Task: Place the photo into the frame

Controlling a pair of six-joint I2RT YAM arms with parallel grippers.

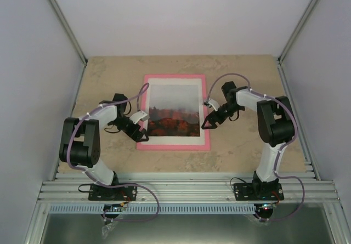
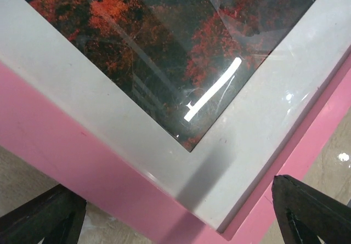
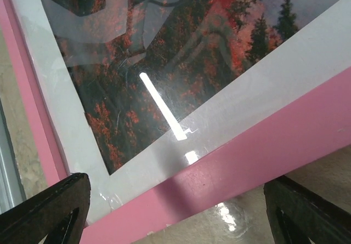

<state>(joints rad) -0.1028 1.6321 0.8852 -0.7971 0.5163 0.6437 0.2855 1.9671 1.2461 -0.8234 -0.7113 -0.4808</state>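
Observation:
The pink frame point(image 1: 173, 146) lies flat mid-table. The photo point(image 1: 173, 111) lies inside it under glossy glazing, bordered by a white mat point(image 1: 173, 80). My left gripper point(image 1: 138, 125) is open and empty, jaws spread over the frame's near-left corner. In the left wrist view the left gripper point(image 2: 178, 205) straddles that corner of the frame point(image 2: 82, 156), with the photo point(image 2: 153, 41) above. My right gripper point(image 1: 210, 120) is open and empty at the frame's right edge. In the right wrist view the right gripper point(image 3: 176, 203) spans the pink frame point(image 3: 263, 140), with the photo point(image 3: 164, 63) beyond.
The beige table top point(image 1: 247, 151) surrounds the frame. White enclosure walls stand left, right and behind. A metal rail point(image 1: 186, 192) with both arm bases runs along the near edge.

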